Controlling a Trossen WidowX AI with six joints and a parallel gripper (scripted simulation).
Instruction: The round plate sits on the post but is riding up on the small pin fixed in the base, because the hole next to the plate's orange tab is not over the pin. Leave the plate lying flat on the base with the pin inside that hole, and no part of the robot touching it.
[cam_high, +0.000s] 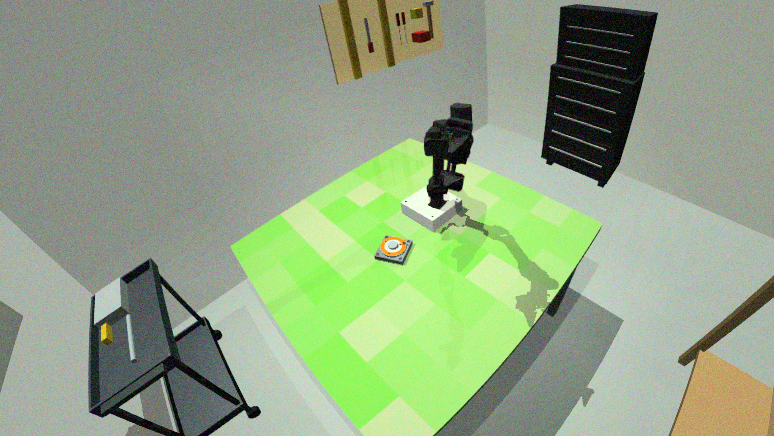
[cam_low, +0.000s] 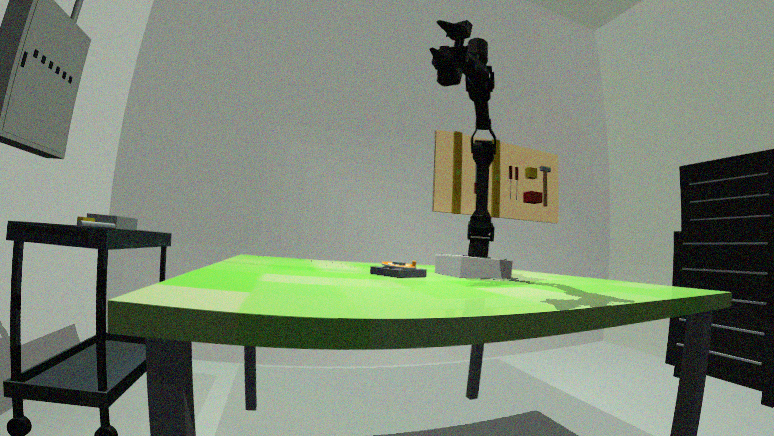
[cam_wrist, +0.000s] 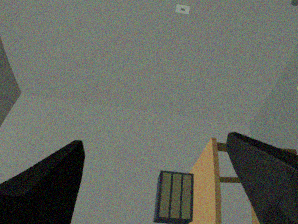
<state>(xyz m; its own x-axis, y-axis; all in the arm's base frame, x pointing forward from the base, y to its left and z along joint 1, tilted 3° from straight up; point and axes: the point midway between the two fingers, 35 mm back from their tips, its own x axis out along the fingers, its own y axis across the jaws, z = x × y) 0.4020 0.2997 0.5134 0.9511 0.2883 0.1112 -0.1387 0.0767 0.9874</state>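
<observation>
The round plate (cam_high: 384, 248) (cam_low: 399, 265) is orange with a white inner ring and sits around the grey post (cam_high: 393, 245) on the square grey base (cam_high: 397, 260) (cam_low: 398, 272). In the exterior view the plate stands slightly proud of the base, with its orange tab (cam_low: 414, 264) at the right, on the side towards the arm. A small dark spot shows near the plate's right edge in the top view; the pin and hole cannot be told apart. My gripper (cam_low: 436, 36) (cam_wrist: 158, 145) is open and empty, high above the table and far from the plate.
The white arm mount (cam_high: 431, 212) (cam_low: 460, 266) stands on the green table (cam_high: 379, 389) (cam_low: 324, 308) close beside the base. A dark cart (cam_high: 146, 346) stands off the table's left side. The wrist view shows walls and a wooden surface (cam_wrist: 204, 185), not the plate.
</observation>
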